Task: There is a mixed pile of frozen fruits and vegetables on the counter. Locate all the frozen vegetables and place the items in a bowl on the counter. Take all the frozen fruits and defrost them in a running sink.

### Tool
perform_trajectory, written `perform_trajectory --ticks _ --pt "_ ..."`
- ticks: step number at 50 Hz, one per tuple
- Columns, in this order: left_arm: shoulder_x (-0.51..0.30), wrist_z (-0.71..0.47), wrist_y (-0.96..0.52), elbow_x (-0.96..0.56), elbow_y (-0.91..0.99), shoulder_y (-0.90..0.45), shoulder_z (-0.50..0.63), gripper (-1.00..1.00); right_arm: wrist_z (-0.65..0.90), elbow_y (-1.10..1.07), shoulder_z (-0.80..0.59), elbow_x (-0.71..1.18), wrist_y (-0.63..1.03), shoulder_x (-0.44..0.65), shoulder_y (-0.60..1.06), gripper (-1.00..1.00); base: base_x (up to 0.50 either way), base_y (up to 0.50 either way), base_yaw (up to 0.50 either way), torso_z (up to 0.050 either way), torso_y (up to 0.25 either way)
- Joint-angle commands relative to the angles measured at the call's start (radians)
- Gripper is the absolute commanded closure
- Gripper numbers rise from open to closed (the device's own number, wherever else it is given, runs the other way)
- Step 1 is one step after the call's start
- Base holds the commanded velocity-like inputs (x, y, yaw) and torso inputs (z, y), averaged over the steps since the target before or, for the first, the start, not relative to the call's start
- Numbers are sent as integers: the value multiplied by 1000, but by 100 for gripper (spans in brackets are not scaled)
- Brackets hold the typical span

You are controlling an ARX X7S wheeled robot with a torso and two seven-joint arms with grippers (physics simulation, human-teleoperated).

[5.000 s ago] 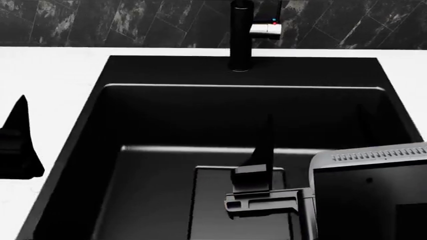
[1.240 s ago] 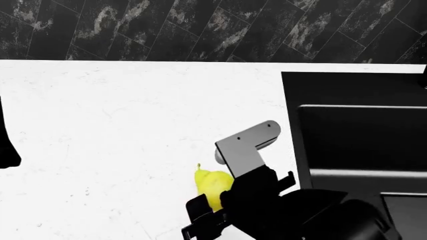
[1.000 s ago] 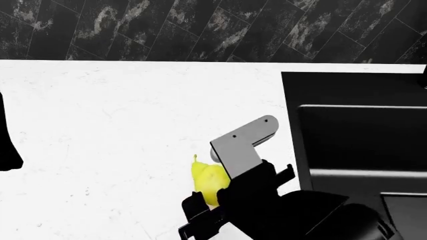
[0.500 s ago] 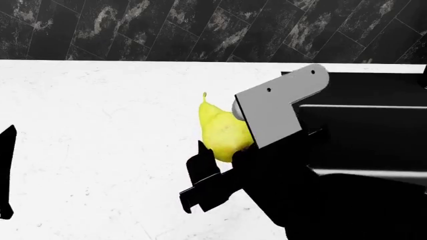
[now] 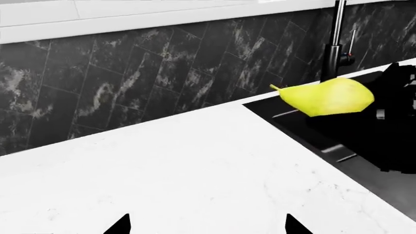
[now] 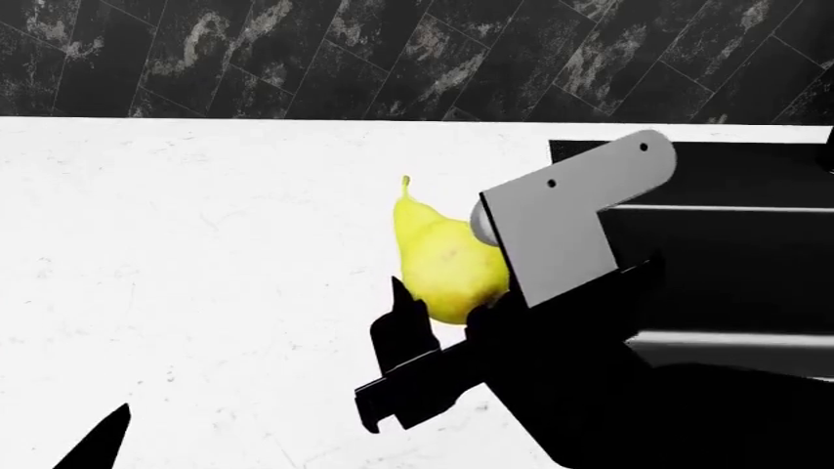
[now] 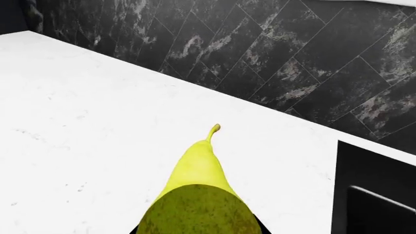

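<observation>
The yellow pear [image 6: 443,259], a frozen fruit, hangs above the white counter [image 6: 195,244] just left of the black sink [image 6: 729,264], neck pointing away from me. My right gripper [image 6: 450,298] is shut on its fat end. In the right wrist view the pear [image 7: 198,190] fills the space between the jaws and hides them. The left wrist view shows the pear [image 5: 328,96] held over the sink's edge. My left gripper [image 5: 206,226] is open over bare counter, nothing between its tips. The frozen vegetables and the bowl are out of view.
A tall black faucet [image 5: 334,44] rises behind the sink [image 5: 364,156]. A dark marbled tile wall [image 6: 391,59] runs along the back of the counter. One left finger [image 6: 98,445] pokes in at the near left of the head view.
The right gripper has lifted the pear off the counter and carried it up and slightly toward the sink. The left arm has dropped lower in the head view.
</observation>
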Motion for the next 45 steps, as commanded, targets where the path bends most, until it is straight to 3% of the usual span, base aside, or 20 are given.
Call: perform_trajectory --ticks 1,4,10,13,21,34,45 --pt "63 22 -17 49 68 66 36 -100 -28 -17 -11 -41 -3 1 -36 100 0 0 0 0 0" --pt "76 4 -29 33 85 67 47 -100 -35 -15 -16 -47 -5 0 -42 100 0 0 0 0 0" --pt "201 -27 -207 -34 88 104 -68 -100 -47 -12 -23 -63 -13 5 -56 100 0 0 0 0 0" --pt "225 -53 -229 -41 82 92 -43 -100 -46 -11 -21 -58 -14 8 -58 100 0 0 0 0 0" --pt "243 -102 -240 -70 77 73 10 -100 -57 -10 -27 -71 -24 13 -75 100 0 0 0 0 0" --pt "259 -77 -282 -65 71 99 1 -100 -81 6 -47 -104 -40 7 -95 100 0 0 0 0 0" --pt "345 -2 -367 68 57 108 38 -100 -90 7 -52 -112 -50 11 -108 100 0 0 0 0 0"
